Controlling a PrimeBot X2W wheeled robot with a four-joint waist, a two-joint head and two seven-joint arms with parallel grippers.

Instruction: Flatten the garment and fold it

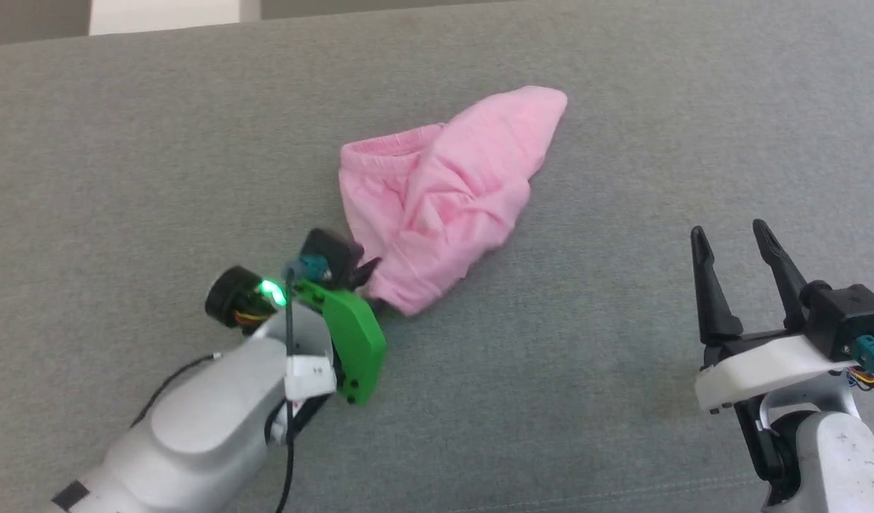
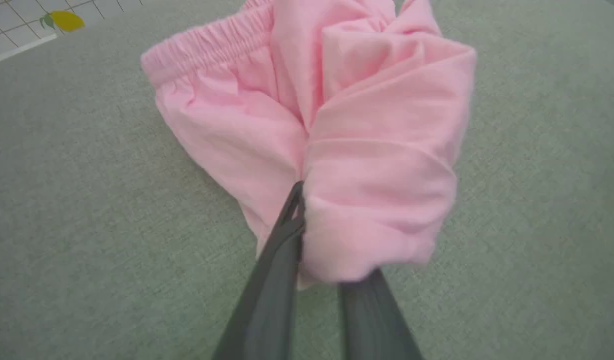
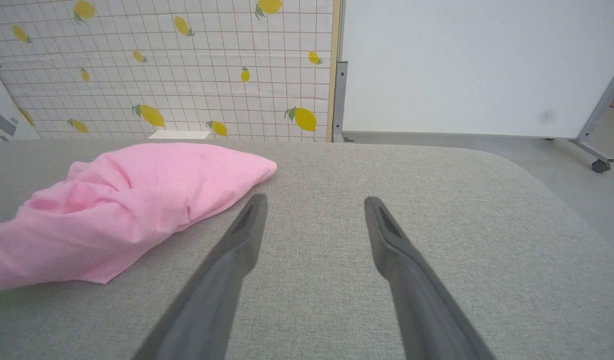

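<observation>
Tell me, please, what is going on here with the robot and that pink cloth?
The robot is working on a pair of pink shorts that lies crumpled, not yet flattened, on a grey cushioned surface. Its left pincer appears closed on a fold at the near edge of the cloth. Its right pincer is open off to the right, apart from the shorts, holding nothing.

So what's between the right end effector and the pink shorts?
Nothing. The head view shows only bare grey fabric between the right end effector and the shorts.
</observation>
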